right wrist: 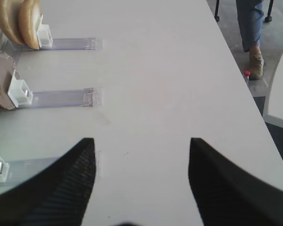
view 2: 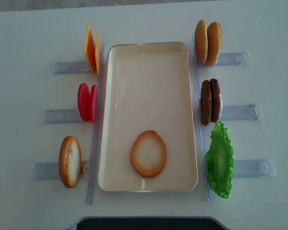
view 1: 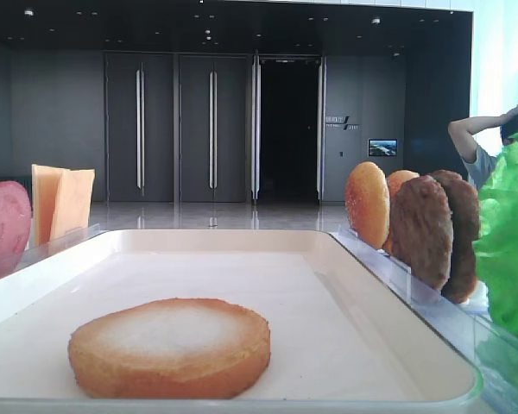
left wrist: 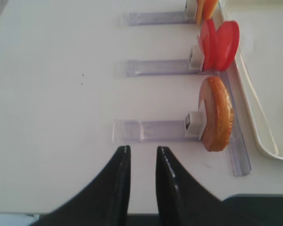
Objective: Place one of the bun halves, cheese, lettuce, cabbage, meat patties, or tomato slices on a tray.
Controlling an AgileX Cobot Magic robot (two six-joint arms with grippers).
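One bun half (view 2: 148,154) lies flat, pale face up, at the near end of the tray (view 2: 149,72). My left gripper (left wrist: 141,157) hangs over the bare surface (left wrist: 61,94) with its jaws nearly together and nothing between them. My right gripper (right wrist: 141,146) is spread wide, holding nothing. Another bun (left wrist: 216,113) stands in its rack.

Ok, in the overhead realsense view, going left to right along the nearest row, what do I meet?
Upright bun half in the left rack → bun half lying flat on the tray → tray's right rim → lettuce → clear rack end on the far right.
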